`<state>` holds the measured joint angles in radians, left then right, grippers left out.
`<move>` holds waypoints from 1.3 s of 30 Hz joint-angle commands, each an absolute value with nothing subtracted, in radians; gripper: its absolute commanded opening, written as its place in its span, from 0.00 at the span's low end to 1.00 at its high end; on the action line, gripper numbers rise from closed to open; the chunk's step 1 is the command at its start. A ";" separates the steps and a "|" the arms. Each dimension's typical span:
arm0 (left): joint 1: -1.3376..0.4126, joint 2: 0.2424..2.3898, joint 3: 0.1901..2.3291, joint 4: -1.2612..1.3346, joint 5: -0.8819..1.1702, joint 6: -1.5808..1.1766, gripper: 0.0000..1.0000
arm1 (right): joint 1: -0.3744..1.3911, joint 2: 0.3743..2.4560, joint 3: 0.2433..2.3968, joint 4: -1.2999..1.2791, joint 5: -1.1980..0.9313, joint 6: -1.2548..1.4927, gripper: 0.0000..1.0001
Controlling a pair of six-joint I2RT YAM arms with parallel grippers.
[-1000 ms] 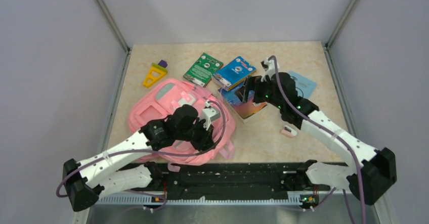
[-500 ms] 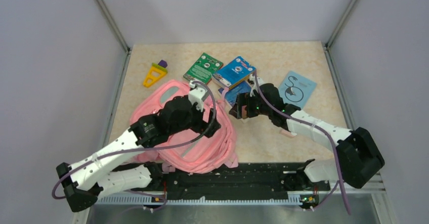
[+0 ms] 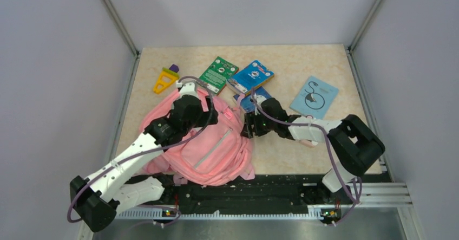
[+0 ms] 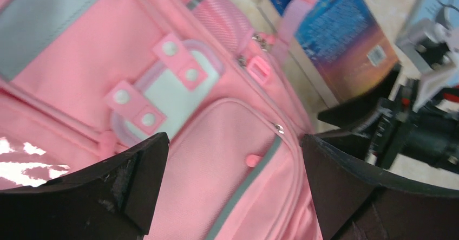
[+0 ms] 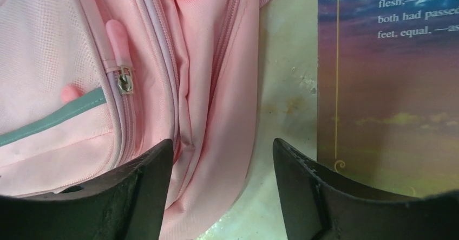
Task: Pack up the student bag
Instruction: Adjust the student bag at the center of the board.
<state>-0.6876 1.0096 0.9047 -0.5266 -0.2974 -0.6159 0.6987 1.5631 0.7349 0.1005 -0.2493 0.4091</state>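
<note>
Top external view: the student bag (image 3: pixel 208 150) lies flat on the counter (image 3: pixel 325 66) at the near left, and both arms bend over it. A green book (image 3: pixel 216 73), a blue book (image 3: pixel 250 76) and a sunset book (image 3: pixel 262 95) lie near its far side.

Left wrist view: the left gripper (image 4: pixel 233 142) is spread wide above the bag's front and holds nothing.

Right wrist view: the right gripper (image 5: pixel 221 145) is spread too, low over the bag's side, beside a zipper pull (image 5: pixel 124 83).

I think the bag must be unzipped first. One gripper should pin the cloth down. The other should pinch that small pull and slide it slowly, so the soft bag does not bunch up.
</note>
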 commanded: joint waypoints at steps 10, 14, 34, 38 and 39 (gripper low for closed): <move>-0.415 1.135 0.663 -0.163 -0.307 -0.626 0.98 | 0.847 1.625 0.793 0.179 -0.318 0.387 0.04; -0.383 1.276 0.704 -0.054 -0.263 -0.572 0.98 | 0.931 1.606 0.771 0.175 -0.288 0.409 0.00; -0.416 1.156 0.830 -0.216 -0.116 -0.284 0.97 | 0.941 1.301 0.901 -0.173 0.059 0.290 0.79; -0.478 1.037 0.768 -0.290 -0.093 -0.294 0.97 | 0.839 1.277 0.884 -0.162 -0.036 0.185 0.87; -0.504 1.023 0.759 -0.311 -0.102 -0.314 0.97 | 0.819 1.283 0.880 -0.150 -0.064 0.166 0.87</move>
<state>-0.4442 1.0916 0.8101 -0.2302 -0.1406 -0.3149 0.8883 1.2877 0.8650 -0.1188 0.0036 0.2878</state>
